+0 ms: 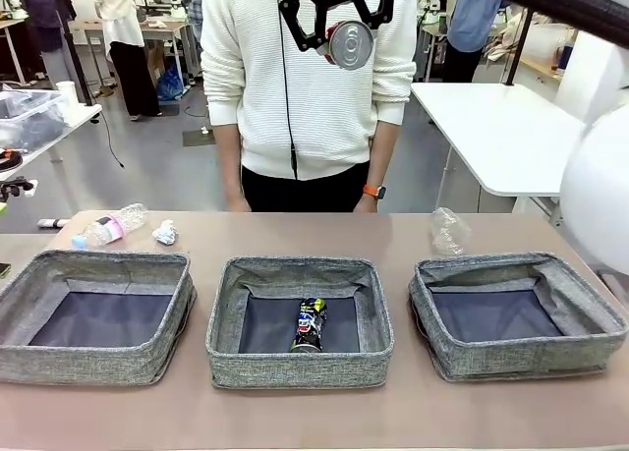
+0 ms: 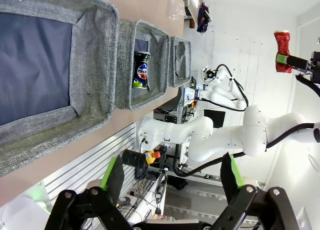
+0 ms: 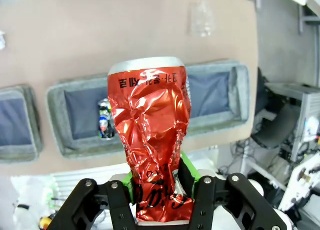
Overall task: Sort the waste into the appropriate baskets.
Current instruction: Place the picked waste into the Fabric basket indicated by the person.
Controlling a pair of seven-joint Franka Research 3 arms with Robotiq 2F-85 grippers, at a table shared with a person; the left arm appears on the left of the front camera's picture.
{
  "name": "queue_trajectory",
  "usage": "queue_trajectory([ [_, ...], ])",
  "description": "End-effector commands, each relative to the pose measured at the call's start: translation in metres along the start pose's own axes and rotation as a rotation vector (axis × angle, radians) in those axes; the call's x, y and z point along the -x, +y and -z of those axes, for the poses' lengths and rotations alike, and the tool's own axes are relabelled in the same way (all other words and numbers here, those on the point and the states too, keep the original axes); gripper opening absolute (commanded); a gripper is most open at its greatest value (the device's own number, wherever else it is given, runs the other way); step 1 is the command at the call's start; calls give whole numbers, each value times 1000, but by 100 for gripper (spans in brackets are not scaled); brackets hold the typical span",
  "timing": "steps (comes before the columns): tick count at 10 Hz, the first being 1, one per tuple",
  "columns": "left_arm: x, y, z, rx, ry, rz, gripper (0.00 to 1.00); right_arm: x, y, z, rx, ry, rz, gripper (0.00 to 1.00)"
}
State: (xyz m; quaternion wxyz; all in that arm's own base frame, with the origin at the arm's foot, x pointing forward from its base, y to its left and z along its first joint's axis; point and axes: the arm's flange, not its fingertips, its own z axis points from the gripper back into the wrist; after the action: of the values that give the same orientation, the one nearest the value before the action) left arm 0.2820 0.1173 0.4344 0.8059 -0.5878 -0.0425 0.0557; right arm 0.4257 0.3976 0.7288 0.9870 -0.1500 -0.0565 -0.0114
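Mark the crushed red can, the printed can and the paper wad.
crushed red can [image 3: 150, 135], right wrist view, crumpled middle of its body.
printed can [image 1: 310, 325], front view, middle of its side.
paper wad [image 1: 165, 233], front view, centre.

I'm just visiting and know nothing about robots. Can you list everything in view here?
left basket, middle basket, right basket: three, grey fabric, in a row on the table.
printed can: one, dark, lying in the middle basket.
crushed can: one, shiny red, held up in the right gripper.
labelled bottle: one, clear with pink label, behind the left basket.
paper wad: one, white, beside that bottle.
plain bottle: one, clear, behind the right basket.
table: one, tan, under everything.
person: one, white sweater, at the far side.
right gripper: one, black, shut on the crushed can.
left gripper: one, black, open, holding nothing.
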Motion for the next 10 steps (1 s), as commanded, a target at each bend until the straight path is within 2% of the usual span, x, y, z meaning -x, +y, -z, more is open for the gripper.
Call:
queue_trajectory([
  [1, 1, -4, -1, 17, -3, -1, 100, 2, -1, -3, -10, 0, -8, 28],
  [10, 1, -4, -1, 17, -3, -1, 100, 2, -1, -3, -10, 0, -8, 28],
])
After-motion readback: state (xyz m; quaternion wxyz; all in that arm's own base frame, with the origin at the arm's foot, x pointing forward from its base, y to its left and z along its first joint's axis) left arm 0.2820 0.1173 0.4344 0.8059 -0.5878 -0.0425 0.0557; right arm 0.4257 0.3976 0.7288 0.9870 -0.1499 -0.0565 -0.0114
